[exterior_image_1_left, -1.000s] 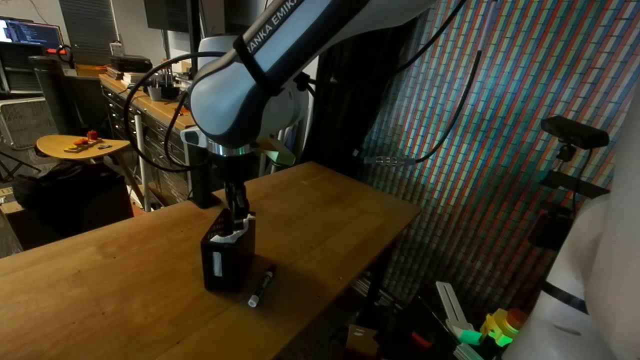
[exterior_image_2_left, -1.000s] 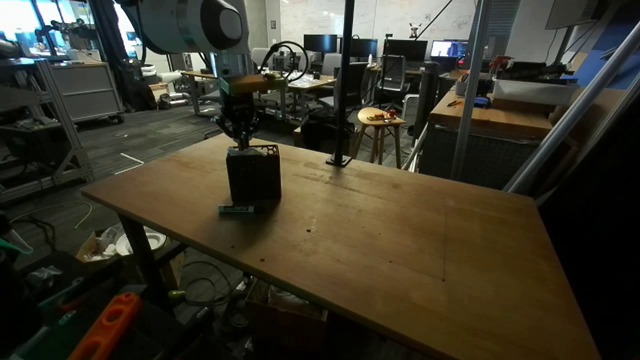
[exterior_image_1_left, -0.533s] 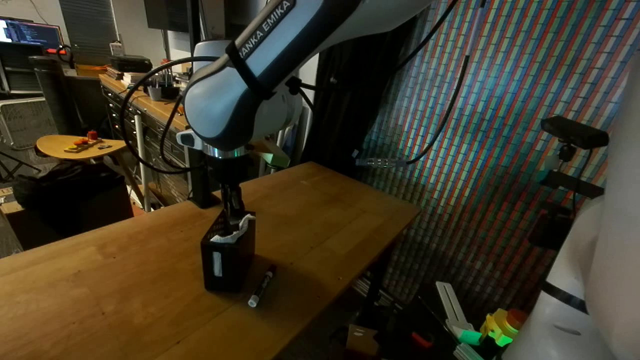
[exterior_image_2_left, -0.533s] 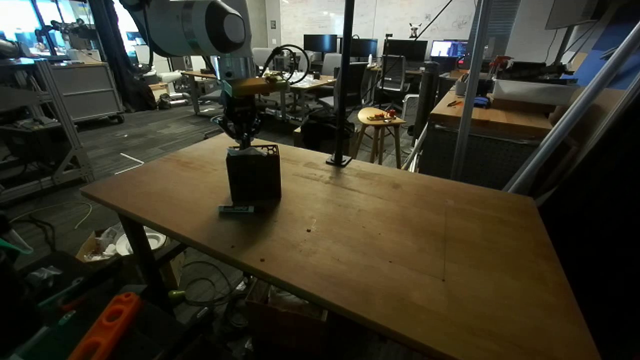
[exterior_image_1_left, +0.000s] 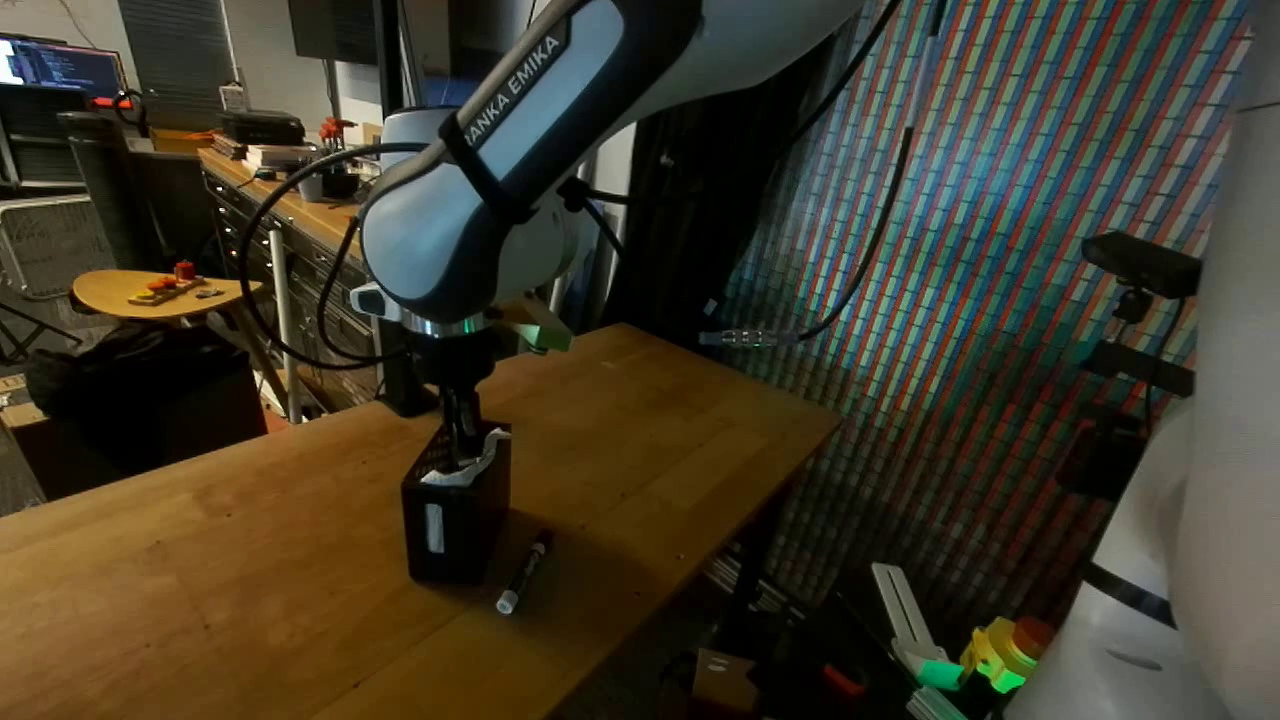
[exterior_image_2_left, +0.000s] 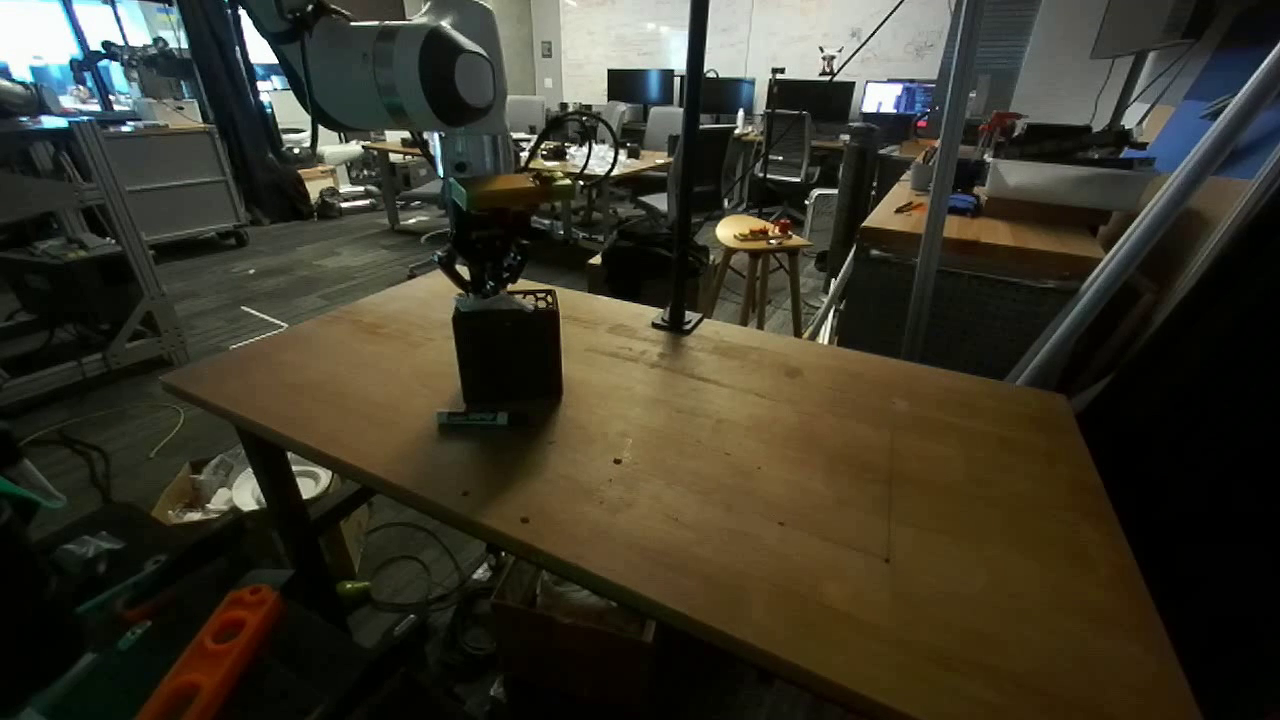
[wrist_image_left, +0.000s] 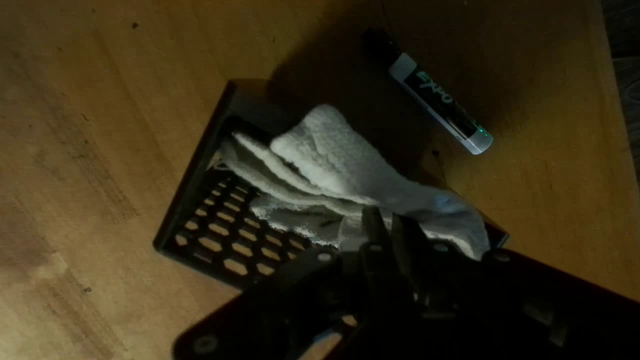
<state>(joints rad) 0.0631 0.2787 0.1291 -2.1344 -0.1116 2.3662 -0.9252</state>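
White cloth (wrist_image_left: 345, 155) lies in the black box (exterior_image_2_left: 510, 355); the tool (wrist_image_left: 386, 222) is almost closed there, its grip too dark to tell.

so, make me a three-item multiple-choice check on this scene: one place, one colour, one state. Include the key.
1. Where is the marker relative to the box?
A. Inside it
B. On the table, beside it
C. Balanced on its rim

2. What colour is the cloth?
A. Red
B. Green
C. White

3. How does the box stand?
A. Upright, open at the top
B. Tipped on its side
C. Upside down

Key:
1 B: both exterior views show the marker lying on the table next to the box.
2 C: the wrist view shows pale white fabric.
3 A: its walls rise from the table, with the gripper at its open top.
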